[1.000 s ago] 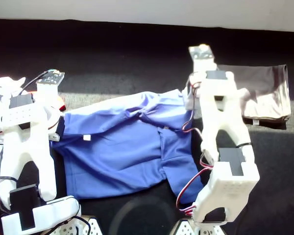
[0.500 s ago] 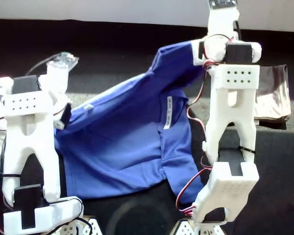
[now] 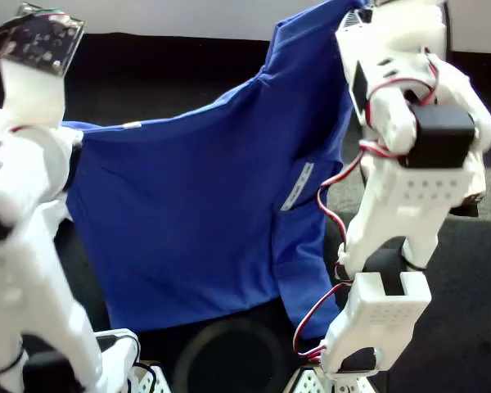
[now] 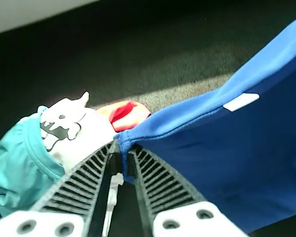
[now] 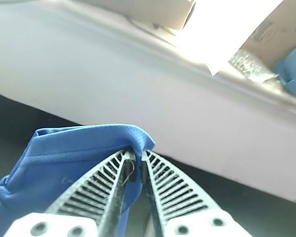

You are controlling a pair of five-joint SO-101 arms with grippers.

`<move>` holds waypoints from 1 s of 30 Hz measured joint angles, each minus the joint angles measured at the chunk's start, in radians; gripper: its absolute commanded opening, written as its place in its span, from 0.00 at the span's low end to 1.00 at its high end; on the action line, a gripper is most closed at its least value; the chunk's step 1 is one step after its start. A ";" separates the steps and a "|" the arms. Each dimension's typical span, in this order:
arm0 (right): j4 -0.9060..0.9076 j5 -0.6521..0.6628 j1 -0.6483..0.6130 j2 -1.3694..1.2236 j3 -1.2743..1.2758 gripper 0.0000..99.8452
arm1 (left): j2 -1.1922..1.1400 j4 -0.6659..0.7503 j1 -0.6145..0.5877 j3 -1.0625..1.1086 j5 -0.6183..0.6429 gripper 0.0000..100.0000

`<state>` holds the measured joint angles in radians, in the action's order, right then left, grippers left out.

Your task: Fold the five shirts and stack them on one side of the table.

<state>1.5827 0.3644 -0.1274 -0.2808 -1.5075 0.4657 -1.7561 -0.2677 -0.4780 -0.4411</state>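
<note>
Dark table (image 3: 172,70) behind; I see the blue shirt (image 3: 188,213) hanging spread, left gripper (image 4: 122,150) and right gripper (image 5: 136,157) each clamped on its edge. Both have raised it higher.

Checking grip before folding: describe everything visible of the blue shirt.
The blue shirt, thin smooth fabric, hangs spread out in the air: left claw shut on a hemmed edge, right claw on a corner held higher, so the top edge slants. A white label shows mid-panel. Its lower part seems to reach the dark table.
</note>
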 measured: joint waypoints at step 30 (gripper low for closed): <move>-0.169 0.034 -0.003 0.410 -0.034 0.01 | 0.282 0.269 0.005 -0.192 0.114 0.01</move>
<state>1.4139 0.3982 -0.1304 0.1289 -1.5413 0.7480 -1.4876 -0.2631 -0.6697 -0.3276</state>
